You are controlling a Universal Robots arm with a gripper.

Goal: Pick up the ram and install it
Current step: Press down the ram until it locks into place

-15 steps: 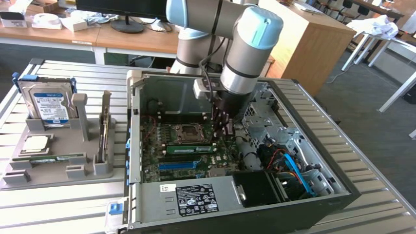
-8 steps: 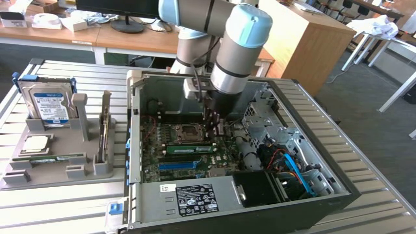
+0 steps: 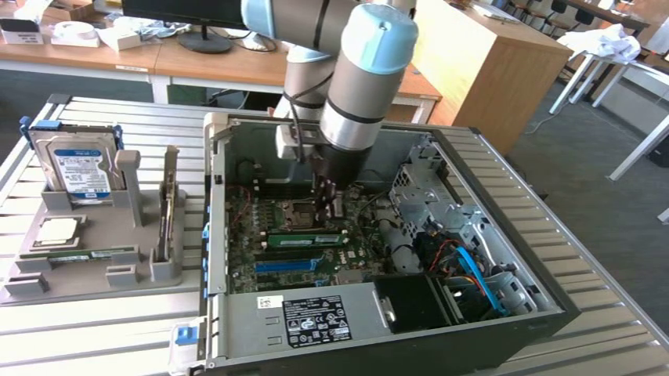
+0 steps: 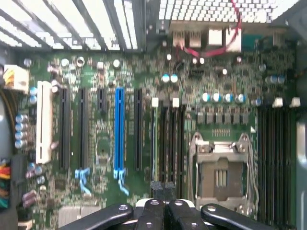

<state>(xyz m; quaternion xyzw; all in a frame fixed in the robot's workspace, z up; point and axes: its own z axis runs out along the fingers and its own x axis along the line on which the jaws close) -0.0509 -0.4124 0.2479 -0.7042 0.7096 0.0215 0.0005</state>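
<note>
1. jaws shut and empty, gripper (image 3: 332, 205) hanging low inside the open computer case (image 3: 544, 298) over the motherboard (image 4: 96, 143), near the empty processor socket (image 4: 221, 176).
2. ram (image 3: 305, 237) seated in a slot on the motherboard, just beside the blue slot strip (image 3: 287, 265); looks already installed.
3. long axis flat along its slot, running between the exterior view's left and right, parallel to the blue strip.
4. spare green stick (image 3: 78, 254) lying in the grey parts holder (image 3: 94, 266) on the counter (image 3: 94, 329), likely kept there for pickup.
</note>
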